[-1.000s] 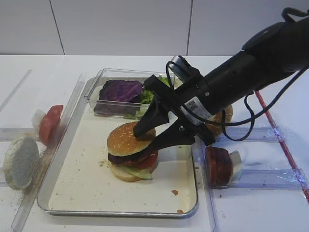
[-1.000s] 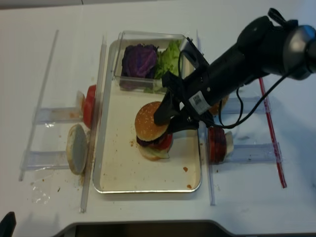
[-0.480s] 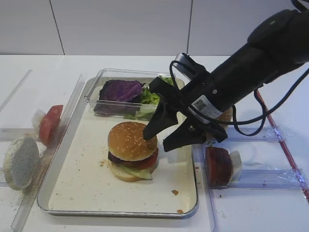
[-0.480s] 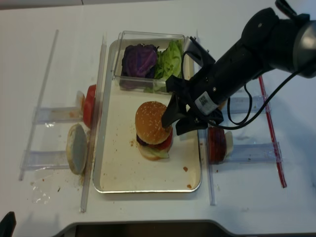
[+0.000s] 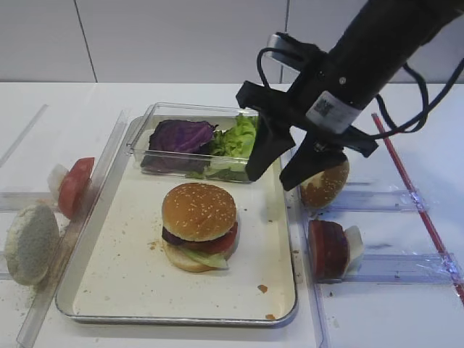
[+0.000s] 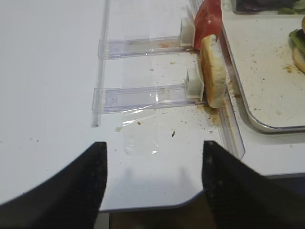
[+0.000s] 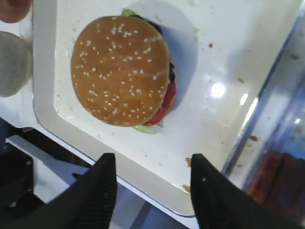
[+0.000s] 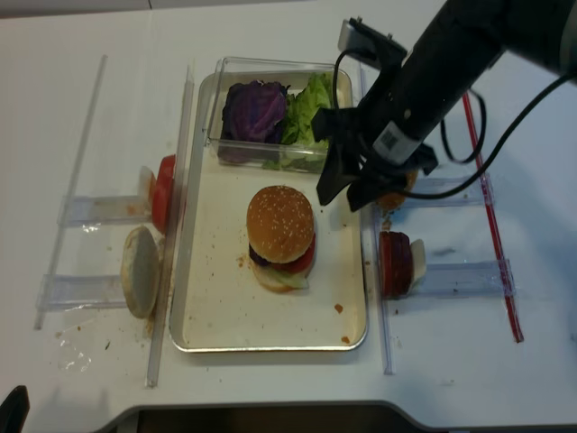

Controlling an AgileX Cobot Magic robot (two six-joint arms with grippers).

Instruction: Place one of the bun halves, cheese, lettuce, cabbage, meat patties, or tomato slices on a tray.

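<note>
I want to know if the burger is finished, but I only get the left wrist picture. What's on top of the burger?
Observer: A sesame bun top caps the stack on the tray.
Operator: Is the robot hand holding it?
Observer: No. The right gripper hangs open above the tray, apart from the bun.
Operator: What's in the clear box?
Observer: Purple cabbage on the left, green lettuce beside it.
</note>
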